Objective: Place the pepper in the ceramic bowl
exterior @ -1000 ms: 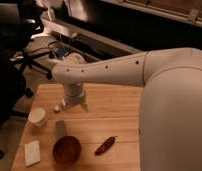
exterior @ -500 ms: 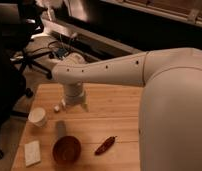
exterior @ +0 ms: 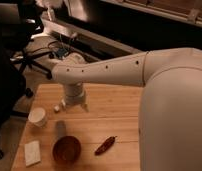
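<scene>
The step in hand appears to be the reach for the pepper point(exterior: 105, 145), which nothing is holding yet: it is lying on the tabletop point(exterior: 119, 112) in the lower middle of the frame, slanting from lower left to upper right. The tool point(exterior: 74, 103) is hanging left of centre, pointing down at the wood from the end of the long white arm. It is spread partly open. The pepper is sitting below and to the right of the tool, well apart from it, with bare wood between them. To do this well, the tool should probably be travelling toward the lower right, arriving above the chili's middle and turning so that it is closing across the slender body, not along it. It should then be descending low enough to catch so flat a thing. The ceramic bowl point(exterior: 77, 146) is waiting just left of the pepper, at lower left, so the carry is looking short. A white cup point(exterior: 38, 117) is standing at the left edge, and it is not the target.
</scene>
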Robot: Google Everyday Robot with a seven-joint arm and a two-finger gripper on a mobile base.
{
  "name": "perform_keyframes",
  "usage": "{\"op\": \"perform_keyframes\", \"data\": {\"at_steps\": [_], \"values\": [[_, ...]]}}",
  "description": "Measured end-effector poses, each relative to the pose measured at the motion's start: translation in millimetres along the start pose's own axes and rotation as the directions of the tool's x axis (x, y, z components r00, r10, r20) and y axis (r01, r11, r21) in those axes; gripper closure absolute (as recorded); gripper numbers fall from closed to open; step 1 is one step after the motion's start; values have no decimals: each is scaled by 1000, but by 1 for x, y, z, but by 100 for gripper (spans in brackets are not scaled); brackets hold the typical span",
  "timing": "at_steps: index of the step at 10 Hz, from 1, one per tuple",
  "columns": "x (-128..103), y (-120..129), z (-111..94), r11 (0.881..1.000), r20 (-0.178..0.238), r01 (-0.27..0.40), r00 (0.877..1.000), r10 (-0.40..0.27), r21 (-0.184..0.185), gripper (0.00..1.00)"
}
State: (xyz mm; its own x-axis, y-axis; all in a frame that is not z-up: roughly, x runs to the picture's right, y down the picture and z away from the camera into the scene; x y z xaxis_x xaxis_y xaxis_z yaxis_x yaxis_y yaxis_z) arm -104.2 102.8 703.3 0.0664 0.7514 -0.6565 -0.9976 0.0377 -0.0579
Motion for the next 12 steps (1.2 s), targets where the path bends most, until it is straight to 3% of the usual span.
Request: {"op": "perform_keyframes", "data": {"at_steps": [10, 11, 12], "values": [[0, -1, 0, 1000, 0, -2, 1000, 2, 0, 35], [1, -5, 1, 1000, 0, -13, 1000, 13, -5, 35], [7, -26, 6, 998, -3, -69, 998, 69, -6, 35]]}}
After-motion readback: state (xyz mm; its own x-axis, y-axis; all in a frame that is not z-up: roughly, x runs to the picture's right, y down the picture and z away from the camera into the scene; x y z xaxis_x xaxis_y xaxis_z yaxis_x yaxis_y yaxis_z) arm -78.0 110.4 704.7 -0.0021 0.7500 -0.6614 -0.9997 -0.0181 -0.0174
